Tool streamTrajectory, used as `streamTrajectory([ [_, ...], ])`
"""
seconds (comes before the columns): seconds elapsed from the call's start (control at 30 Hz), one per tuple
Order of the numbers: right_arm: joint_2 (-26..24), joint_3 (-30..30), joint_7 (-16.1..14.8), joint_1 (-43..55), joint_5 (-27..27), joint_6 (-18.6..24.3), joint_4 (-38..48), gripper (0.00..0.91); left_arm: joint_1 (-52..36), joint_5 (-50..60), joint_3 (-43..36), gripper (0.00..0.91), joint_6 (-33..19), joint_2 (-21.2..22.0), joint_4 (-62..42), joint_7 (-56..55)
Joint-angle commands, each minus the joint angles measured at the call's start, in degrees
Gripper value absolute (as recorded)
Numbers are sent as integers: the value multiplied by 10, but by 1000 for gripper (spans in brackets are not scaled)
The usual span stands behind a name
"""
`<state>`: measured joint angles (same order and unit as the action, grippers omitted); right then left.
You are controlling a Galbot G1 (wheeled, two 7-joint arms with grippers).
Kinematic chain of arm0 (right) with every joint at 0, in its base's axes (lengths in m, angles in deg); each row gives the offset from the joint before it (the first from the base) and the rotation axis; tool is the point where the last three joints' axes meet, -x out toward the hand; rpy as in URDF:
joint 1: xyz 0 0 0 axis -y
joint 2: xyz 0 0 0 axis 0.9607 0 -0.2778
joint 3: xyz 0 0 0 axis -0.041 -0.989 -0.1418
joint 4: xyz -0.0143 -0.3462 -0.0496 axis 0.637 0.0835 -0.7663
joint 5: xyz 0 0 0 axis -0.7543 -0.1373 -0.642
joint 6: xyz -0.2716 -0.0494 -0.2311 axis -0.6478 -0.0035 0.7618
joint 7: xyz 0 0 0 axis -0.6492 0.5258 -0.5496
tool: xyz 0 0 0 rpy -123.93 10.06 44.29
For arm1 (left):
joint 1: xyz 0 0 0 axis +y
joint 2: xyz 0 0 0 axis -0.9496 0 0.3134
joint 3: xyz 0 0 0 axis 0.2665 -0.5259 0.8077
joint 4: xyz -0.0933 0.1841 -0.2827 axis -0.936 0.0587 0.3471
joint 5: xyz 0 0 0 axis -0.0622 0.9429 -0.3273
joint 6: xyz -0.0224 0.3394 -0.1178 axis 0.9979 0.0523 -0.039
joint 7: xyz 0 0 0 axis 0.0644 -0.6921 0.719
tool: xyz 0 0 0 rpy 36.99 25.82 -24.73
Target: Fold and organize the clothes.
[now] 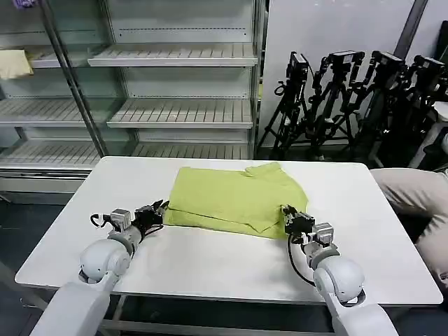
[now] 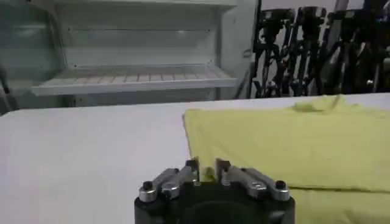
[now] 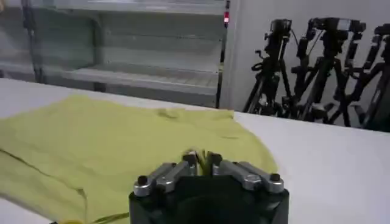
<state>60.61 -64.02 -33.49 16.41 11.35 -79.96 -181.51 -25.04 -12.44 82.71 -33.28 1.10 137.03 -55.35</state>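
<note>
At about eight o'clock on the white table [image 1: 210, 266] the left gripper [image 1: 162, 208] hovers over the near-left corner of the lime-green T-shirt [image 1: 231, 196]. In its wrist view the left gripper [image 2: 207, 170] has its fingertips apart with a sliver of yellow cloth showing between them, so it looks poised over the hem.

The T-shirt [image 2: 286, 143] sits at the middle of the table, slightly toward twelve o'clock. It lies flat with a doubled layer along its near edge and a small crumpled bit at its far side, which suggests one fold is already in. No printed graphic shows on the upper face.

At about four o'clock the right gripper [image 1: 290, 215] hovers over the shirt's near-right corner. In the right wrist view the right gripper [image 3: 202, 161] has its tips apart over the T-shirt [image 3: 122, 146]; it seems poised over cloth too.

Judging by this, the folding is partway: further folds and tidy placement remain. Behind stand empty shelves [image 1: 175, 56] and tripods [image 1: 350, 98].
</note>
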Motion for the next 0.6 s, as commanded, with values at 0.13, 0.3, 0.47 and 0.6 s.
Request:
streamTrajectory([
  [0.13, -13, 21, 19, -47, 11, -25, -54, 907, 51, -36, 18, 907, 20, -33, 77, -21],
  [0.3, -15, 46, 38, -111, 29, -36, -119, 907, 82, -36, 10, 907, 32, -40, 98, -21],
  [0.47, -18, 62, 39, -145, 29, -36, -122, 907, 75, -19, -5, 907, 32, -36, 69, -21],
  [0.6, -14, 63, 40, -152, 29, -36, -101, 0, 60, -15, -10, 50, 32, -25, 48, -27],
])
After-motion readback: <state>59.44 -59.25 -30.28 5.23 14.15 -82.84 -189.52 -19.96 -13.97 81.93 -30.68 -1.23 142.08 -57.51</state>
